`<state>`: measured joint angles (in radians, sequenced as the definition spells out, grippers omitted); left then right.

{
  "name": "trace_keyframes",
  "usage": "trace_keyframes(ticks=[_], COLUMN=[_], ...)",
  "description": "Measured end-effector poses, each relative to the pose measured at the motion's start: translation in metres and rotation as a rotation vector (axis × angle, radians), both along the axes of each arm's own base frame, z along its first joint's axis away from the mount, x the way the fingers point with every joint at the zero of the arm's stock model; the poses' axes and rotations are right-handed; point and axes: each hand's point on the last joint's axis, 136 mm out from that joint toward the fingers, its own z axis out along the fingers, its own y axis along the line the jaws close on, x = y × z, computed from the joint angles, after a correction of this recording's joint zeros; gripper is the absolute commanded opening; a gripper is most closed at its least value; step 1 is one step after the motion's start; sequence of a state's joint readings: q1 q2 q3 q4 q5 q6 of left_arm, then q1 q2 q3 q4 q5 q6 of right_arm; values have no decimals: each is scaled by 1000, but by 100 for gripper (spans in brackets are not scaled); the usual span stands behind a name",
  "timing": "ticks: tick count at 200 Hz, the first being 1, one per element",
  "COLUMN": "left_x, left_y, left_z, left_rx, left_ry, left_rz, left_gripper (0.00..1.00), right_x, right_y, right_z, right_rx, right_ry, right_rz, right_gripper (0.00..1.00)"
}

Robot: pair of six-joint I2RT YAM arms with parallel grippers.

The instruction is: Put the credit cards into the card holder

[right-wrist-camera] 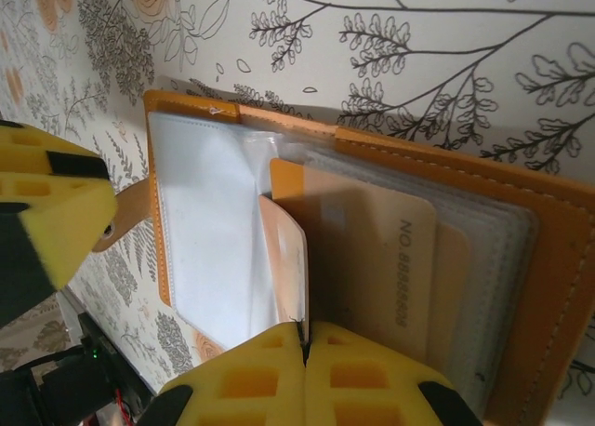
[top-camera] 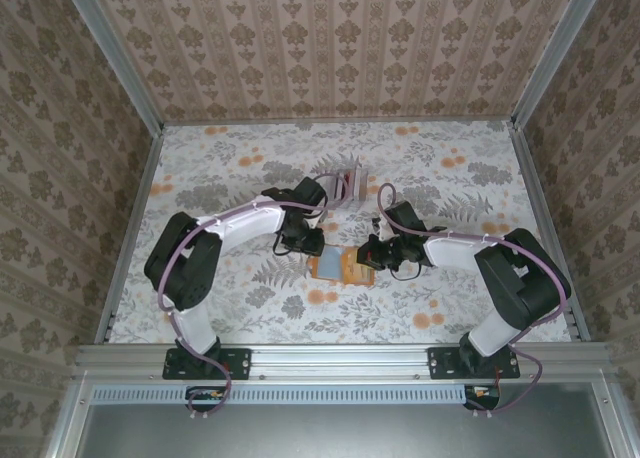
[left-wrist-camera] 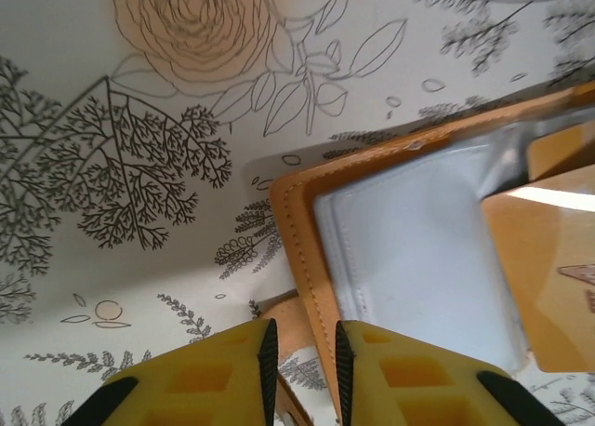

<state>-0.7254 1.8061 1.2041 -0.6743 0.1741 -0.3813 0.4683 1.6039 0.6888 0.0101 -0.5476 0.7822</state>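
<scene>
Card holder point(top-camera: 340, 266) lying open | right pincer point(right-wrist-camera: 304, 331) clenching credit card point(right-wrist-camera: 284, 259) at sleeve point(right-wrist-camera: 214, 231) | left pincer point(left-wrist-camera: 305, 333) straddling strap point(right-wrist-camera: 130, 212), grip unclear | risk: holder sliding, card jamming

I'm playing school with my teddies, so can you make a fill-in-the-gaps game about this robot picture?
1. The card holder lies ____ on the flowery table.
2. Its stitched edge is coloured ____.
3. The right hand pinches a peach card, next to a printed card that shows a row of ____.
4. The left hand has fingers coloured ____.

Missing words: open, orange, eights, yellow.
</scene>
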Motion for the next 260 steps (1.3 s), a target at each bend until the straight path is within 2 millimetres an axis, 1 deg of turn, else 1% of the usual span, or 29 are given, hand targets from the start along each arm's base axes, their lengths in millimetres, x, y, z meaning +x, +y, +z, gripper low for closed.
trace_keyframes(ticks=[13, 55, 108, 178, 260], left_x=[-1, -6, -10, -10, -10], left_y=[1, -3, -1, -1, -1], left_z=[-4, -15, -22, -23, -23], left_rx=[9, 20, 27, 27, 28], left_ry=[11, 28, 34, 33, 34], left_rz=[-2, -15, -19, -12, -12], left_gripper=[24, 18, 10, 8, 7], right_x=[1, 7, 17, 23, 18], right_y=[0, 1, 5, 9, 15], right_z=[0, 1, -1, -2, -4], right_rx=[0, 7, 19, 37, 7], right_ry=[1, -5, -10, -21, -31], right_rz=[-4, -31, -51, -67, -50], right_gripper=[1, 1, 1, 1, 1])
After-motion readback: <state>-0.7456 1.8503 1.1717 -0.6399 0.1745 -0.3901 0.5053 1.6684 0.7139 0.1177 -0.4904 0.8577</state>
